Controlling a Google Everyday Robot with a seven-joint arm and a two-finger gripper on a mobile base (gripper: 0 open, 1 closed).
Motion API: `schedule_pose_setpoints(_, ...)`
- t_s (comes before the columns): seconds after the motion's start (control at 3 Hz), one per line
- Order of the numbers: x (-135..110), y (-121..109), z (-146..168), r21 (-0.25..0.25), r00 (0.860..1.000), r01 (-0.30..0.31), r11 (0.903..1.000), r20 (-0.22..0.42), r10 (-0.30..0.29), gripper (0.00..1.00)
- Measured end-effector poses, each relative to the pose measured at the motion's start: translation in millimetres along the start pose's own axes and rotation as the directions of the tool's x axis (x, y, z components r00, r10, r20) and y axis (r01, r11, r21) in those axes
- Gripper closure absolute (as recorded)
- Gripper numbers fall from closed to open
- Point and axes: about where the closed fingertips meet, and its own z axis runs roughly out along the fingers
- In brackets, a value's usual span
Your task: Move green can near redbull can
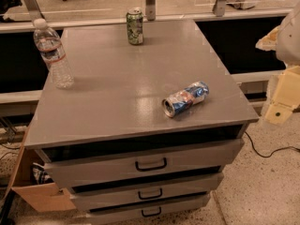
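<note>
The green can (pixel 135 26) stands upright near the far edge of the grey cabinet top (pixel 122 88), a little left of centre. The redbull can (pixel 185 99) lies on its side, dented, near the front right of the top, with its open end facing front-left. My gripper (pixel 282 93) shows as pale yellowish parts at the right edge of the view. It is beyond the cabinet's right side, apart from both cans, and holds nothing that I can see.
A clear plastic water bottle (pixel 53 53) stands upright at the left edge of the top. The cabinet has three drawers (pixel 150 164) in front. A cardboard box (pixel 35 191) sits on the floor at lower left. A railing runs behind the cabinet.
</note>
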Motion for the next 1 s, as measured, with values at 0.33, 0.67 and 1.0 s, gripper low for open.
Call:
schedule_pose_setpoints(0.33, -1, -1, -1, 0.005, 1.0, -0.001, 1.0, 0.006, 0.001, 0.0)
schedule_pose_setpoints(0.67, -19, -23, 17, 0.029, 0.997, -0.015, 0.9994, 0.078, 0.013, 0.0)
schedule_pose_setpoints(1.0, -59, -76, 53, 0.083, 0.978, -0.042, 0.9957, 0.207, 0.024, 0.0)
